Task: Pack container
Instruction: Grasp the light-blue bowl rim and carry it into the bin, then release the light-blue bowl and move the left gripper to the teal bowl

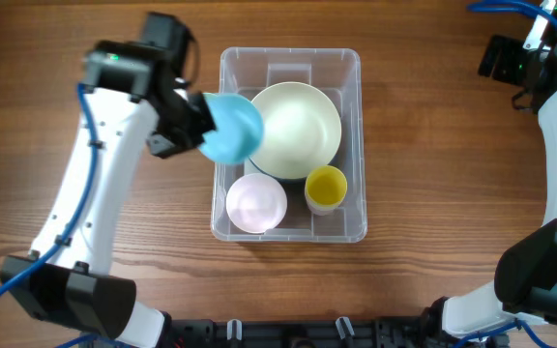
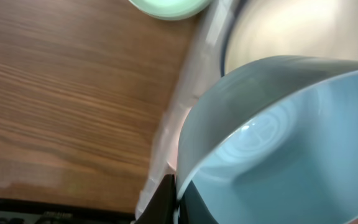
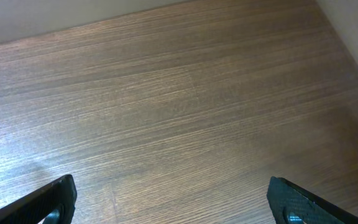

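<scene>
Clamping a blue bowl's [image 1: 232, 128] rim, the left gripper [image 1: 199, 121] holds it over the container [image 1: 360, 145]; the right gripper [image 3: 169, 199] gapes wide.

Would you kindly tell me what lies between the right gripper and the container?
In the overhead view, only a stretch of bare wooden table separates the right gripper from the container; nothing stands there.

No text, brand or number can be read in any view. A pale patch [image 1: 288, 73] on the floor of the container [image 1: 361, 116], by its far wall, may be a label. It is too small to read from overhead, and the cream bowl [image 1: 298, 130] partly hides it.
</scene>
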You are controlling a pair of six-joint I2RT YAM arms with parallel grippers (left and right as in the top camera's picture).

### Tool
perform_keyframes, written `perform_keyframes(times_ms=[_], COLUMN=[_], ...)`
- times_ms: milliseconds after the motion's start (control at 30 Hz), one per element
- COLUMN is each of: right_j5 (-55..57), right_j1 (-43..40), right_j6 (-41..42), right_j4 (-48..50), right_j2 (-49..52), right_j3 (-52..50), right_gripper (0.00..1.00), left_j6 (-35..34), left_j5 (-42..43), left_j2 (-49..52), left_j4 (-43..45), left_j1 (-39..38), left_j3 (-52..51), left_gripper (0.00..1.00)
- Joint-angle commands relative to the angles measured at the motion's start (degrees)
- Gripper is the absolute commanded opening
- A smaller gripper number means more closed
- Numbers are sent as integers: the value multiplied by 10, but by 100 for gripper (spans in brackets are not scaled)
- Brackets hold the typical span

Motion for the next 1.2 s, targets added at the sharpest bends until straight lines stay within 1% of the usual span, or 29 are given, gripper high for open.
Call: perform_keyframes(times_ms=[0, 233, 333, 567, 600, 633, 667, 700, 733, 800, 1033, 1133, 1167], right_j5=[-1, -1, -1, -1, -1, -1, -1, -1, -1, -1, -1, -1, -1], right_j1=[3, 3, 3, 3, 3, 3, 3, 3, 3, 3, 3, 3, 3], right_j6=[-2, -2, -2, -2, -2, -2, -1, -2, -2, -2, -1, -2, -2], right_j4=[2, 2, 2, 2, 2, 2, 2, 2, 2, 2, 2, 2, 2], right_j2=[1, 1, 1, 1, 1, 1, 1, 1, 1, 1, 1, 1, 1], right_j3=[-6, -6, -6, -6, -6, -6, -6, -6, -6, -6, -6, -6, -6], right_gripper=[100, 100, 100, 100, 100, 100, 100, 100, 100, 100, 100, 100, 100], left_j6=[17, 14, 14, 15, 15, 15, 15, 15, 14, 14, 9, -33, -49], left_j5=[-10, -10, -10, -10, -10, -10, -10, -10, -10, -10, -20, -64, -83], left_j2=[3, 3, 3, 3, 3, 3, 3, 3, 3, 2, 2, 2, 3], left_j4=[-2, -17, -34, -34, -34, -34, -32, -30, -26, -18, 36, 85, 108], left_j1=[-45, -90, -96, -100, -100, -100, -100, -99, -99, -95, -50, 0, 28], left_j3=[-20, -59, -72, -82, -82, -82, -82, -82, -82, -82, -82, -82, -82], left_gripper=[4, 4, 4, 4, 11, 26, 53, 62, 64, 65, 65, 63, 63])
